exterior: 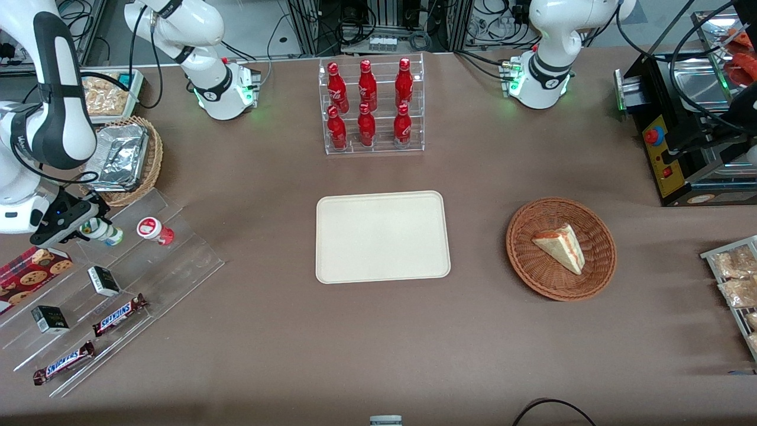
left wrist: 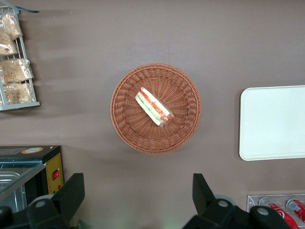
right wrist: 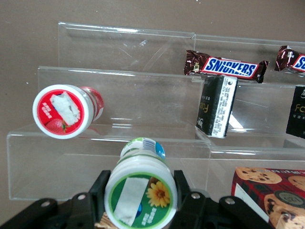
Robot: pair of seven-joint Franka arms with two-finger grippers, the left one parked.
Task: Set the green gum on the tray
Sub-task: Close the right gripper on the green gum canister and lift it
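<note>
Your gripper (right wrist: pixel 140 191) is clamped narrowly on the green gum (right wrist: pixel 141 191): white bottle, green sunflower lid, above the acrylic stand (right wrist: pixel 109 143).

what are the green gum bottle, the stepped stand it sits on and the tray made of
Green gum, between the gripper jaws: looks like glossy white plastic with a printed paper or film lid label. Stepped stand: clear acrylic by the look, see-through with bright edges and faint scratches. Tray: matte cream, likely plastic or melamine; its even, dull surface leaves that open.
</note>
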